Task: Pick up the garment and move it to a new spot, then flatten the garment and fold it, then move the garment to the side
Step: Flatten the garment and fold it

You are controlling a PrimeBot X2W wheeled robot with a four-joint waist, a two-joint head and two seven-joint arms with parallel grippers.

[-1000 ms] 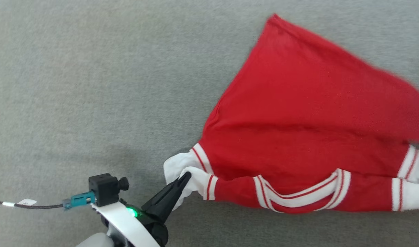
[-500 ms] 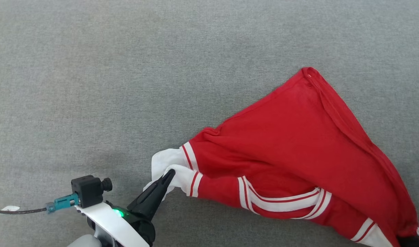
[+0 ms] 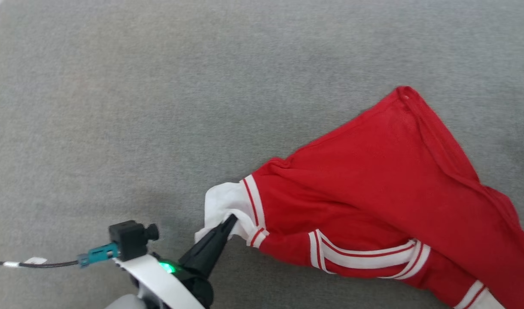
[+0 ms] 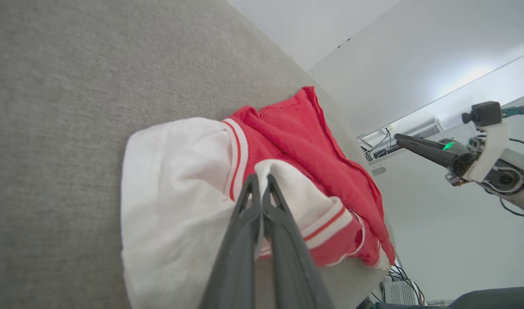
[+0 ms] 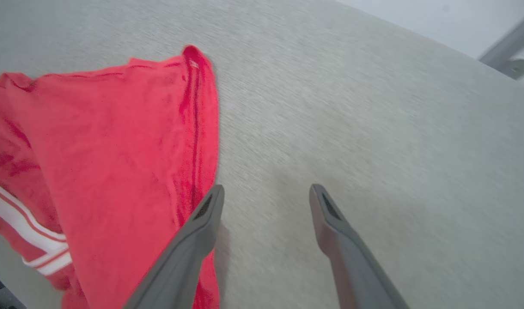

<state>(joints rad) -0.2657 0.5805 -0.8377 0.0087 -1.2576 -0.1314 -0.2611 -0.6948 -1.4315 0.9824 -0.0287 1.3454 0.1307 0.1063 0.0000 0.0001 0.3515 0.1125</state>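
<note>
Garment (image 3: 373,193) sleeve pinched by slanting left end effector (image 3: 230,220).

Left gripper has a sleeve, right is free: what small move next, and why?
Probably lower the open right gripper onto the red edge of the garment beside it and pinch. The left gripper is shut on the white sleeve, yet the cloth lies bunched, so a second hold could spread it.

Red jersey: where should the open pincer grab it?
Probably the thick hem edge of the red jersey, coming from the grey tabletop side. That edge lies exposed right beside the open right pincer, while the left pincer is shut on the white sleeve.
</note>
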